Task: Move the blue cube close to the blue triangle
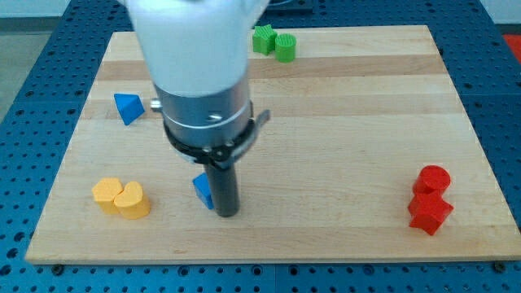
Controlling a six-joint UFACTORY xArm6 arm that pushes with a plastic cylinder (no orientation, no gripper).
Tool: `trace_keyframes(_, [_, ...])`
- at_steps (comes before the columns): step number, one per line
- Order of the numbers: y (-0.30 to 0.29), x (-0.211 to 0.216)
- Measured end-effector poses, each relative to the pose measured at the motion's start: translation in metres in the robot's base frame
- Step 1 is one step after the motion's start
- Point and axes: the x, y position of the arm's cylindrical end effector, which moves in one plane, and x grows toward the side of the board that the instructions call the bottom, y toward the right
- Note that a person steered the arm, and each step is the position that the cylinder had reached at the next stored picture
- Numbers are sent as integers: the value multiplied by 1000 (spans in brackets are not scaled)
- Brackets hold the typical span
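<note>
The blue triangle (128, 107) lies on the wooden board (342, 146) at the view's left, upper part. The blue cube (202, 190) sits near the view's bottom, left of centre, partly hidden by my rod. My tip (227, 214) rests on the board right against the cube's right side, slightly below it. The arm's large white and grey body (199, 73) covers the board above the cube.
Two yellow blocks (121, 198) lie together at the view's lower left. Two green blocks (273, 42) sit at the top edge. Two red blocks (430, 200) sit at the lower right. A blue perforated table (32, 98) surrounds the board.
</note>
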Motion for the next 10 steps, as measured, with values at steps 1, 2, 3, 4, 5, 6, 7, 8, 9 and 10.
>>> trace_keyframes(1, [-19,-18])
trace_keyframes(2, [-43,-44])
trace_keyframes(3, [-72,-66])
trace_keyframes(4, [-99,-86])
trace_keyframes(5, [-116,-103])
trace_keyframes(6, [-121,-114])
trace_keyframes(7, [-121,-115])
trace_keyframes(8, [-121,-115])
trace_keyframes(9, [-94,-111])
trace_keyframes(10, [-28,-103])
